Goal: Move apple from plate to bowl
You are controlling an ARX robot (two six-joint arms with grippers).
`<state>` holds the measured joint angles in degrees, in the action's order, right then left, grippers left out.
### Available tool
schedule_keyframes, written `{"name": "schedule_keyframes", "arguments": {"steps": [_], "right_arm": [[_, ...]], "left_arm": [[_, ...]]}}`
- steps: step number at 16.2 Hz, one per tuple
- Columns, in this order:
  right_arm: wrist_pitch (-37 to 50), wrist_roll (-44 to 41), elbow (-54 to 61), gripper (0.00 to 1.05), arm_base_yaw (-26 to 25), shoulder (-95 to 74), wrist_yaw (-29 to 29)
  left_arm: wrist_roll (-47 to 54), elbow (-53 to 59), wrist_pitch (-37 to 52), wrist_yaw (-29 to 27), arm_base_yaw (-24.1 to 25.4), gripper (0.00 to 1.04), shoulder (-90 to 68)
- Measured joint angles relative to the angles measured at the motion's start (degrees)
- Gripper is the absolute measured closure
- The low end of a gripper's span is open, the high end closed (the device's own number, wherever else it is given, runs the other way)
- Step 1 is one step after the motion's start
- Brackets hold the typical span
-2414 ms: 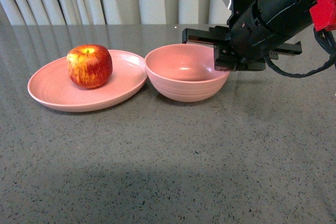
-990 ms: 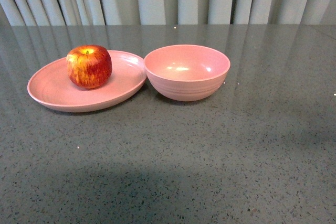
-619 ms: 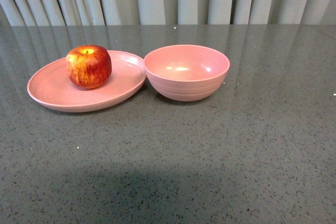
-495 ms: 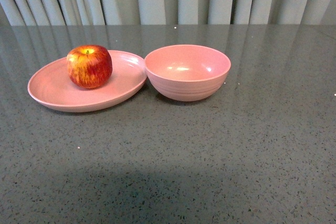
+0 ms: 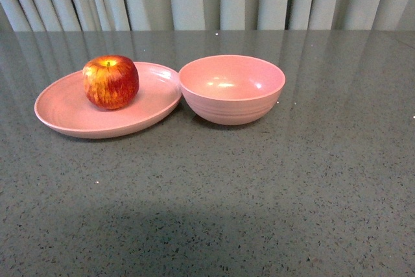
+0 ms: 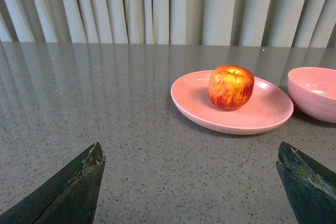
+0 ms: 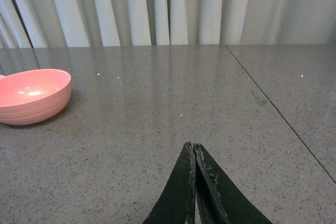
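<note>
On the left of the table (image 5: 259, 192), the apple (image 5: 110, 82) sat upright on the plate (image 5: 65, 116), toward its far side. It was well ahead of the left gripper (image 6: 190, 150), whose fingers were spread wide. Apple: red, yellow streaks, yellow stem dimple facing up. Plate rim met the bowl (image 5: 230, 109) on its right; touching or just beside, couldn't tell. Right gripper (image 7: 193, 146) was pressed together, well apart from the bowl.
</note>
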<state>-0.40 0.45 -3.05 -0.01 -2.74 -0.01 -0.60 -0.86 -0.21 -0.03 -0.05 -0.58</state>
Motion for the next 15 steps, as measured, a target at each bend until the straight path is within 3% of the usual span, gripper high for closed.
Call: {"name": "schedule_keyframes", "arguments": {"steps": [7,8,10,12,15], "right_arm": [[0.13,-0.09,2.29,1.03,0.0,2.51,0.0],[0.13,-0.11,2.29,0.98,0.0,2.51,0.0],[0.13,-0.09,2.29,0.25,0.0,2.51,0.0],[0.13,-0.09,2.29,0.04,0.0,2.51,0.0],[0.13,-0.09,2.29,0.08,0.0,2.51,0.0]], "left_arm": [[0.0,0.02,0.02,0.02,0.0,0.07,0.0],[0.0,0.02,0.0,0.02,0.0,0.07,0.0],[0.0,0.02,0.0,0.0,0.0,0.07,0.0],[0.0,0.02,0.0,0.02,0.0,0.07,0.0],[0.0,0.02,0.02,0.0,0.0,0.07,0.0]]}}
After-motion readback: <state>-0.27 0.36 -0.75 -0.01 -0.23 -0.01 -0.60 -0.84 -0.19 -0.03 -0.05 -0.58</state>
